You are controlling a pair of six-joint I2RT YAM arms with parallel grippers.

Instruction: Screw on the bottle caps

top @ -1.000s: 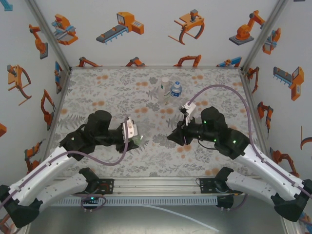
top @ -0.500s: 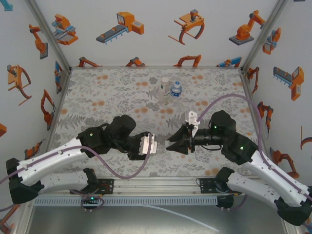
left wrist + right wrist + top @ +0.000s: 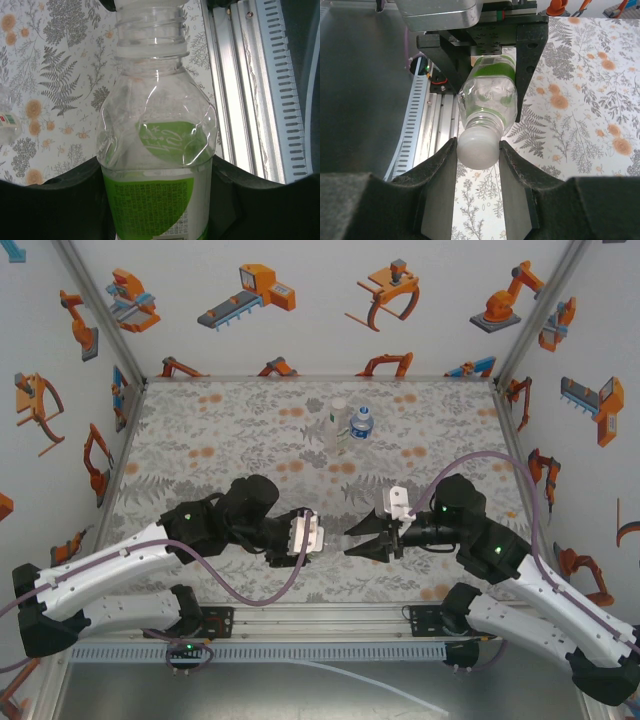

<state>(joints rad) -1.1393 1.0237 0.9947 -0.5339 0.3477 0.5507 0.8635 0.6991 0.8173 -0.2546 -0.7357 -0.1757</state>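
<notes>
Since the frame one second earlier, both arms have swung inward from the middle of the table (image 3: pixel 200 440) and now meet nose to nose near its front edge. Over the last half second the right gripper (image 3: pixel 352 543) has come hardly any closer to the left gripper (image 3: pixel 312 536). Nearest the arm bases, the aluminium rail (image 3: pixel 320 618) runs along the front edge of the table. Just beyond it, the left gripper grasps the green-labelled bottle (image 3: pixel 157 165) around its body, with a finger clamped on either side of the label. The bottle is held on its side, its neck pointing toward the right arm. In the left wrist view the shoulder of the bottle is dented and the threads of the neck are bare. The right gripper's fingers (image 3: pixel 437 200) are closed on the white cap (image 3: pixel 477 145), one pad touching each side, and the cap sits against the mouth of the bottle. How far it is turned onto the threads cannot be told. Well apart from this pair, toward the far edge of the table, the tall bottle (image 3: pixel 338 422) and the blue-labelled bottle (image 3: pixel 362 423) stand upright just beside each other. Behind them rise white walls (image 3: pixel 300 330) printed with orange robot drawings
</notes>
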